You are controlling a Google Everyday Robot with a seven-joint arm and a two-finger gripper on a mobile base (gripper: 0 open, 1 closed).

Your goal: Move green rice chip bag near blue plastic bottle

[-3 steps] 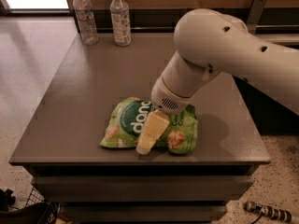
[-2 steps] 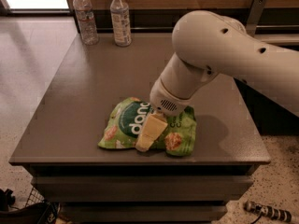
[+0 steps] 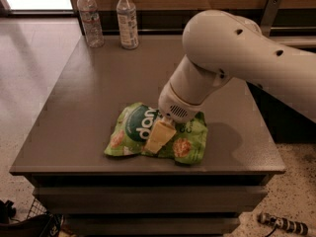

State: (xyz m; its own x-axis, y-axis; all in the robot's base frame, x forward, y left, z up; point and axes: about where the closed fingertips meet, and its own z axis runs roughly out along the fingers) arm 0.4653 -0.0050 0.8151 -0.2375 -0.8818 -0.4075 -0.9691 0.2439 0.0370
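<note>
The green rice chip bag (image 3: 129, 128) lies flat near the front edge of the table (image 3: 94, 88). Bare tabletop stretches behind it to the far edge, where the blue plastic bottle (image 3: 128, 21) stands beside a clear bottle (image 3: 91, 19). The pouch is crinkled, light green, with white lettering on a dark oval. My gripper (image 3: 159, 137) rests on its middle; whether it grips, I cannot tell.

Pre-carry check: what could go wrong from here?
The tool sits on the green rice chip bag close to the table front edge; a slip could drop it off. The blue plastic bottle stands beside another clear bottle at the far edge; the wide bag could topple either.
</note>
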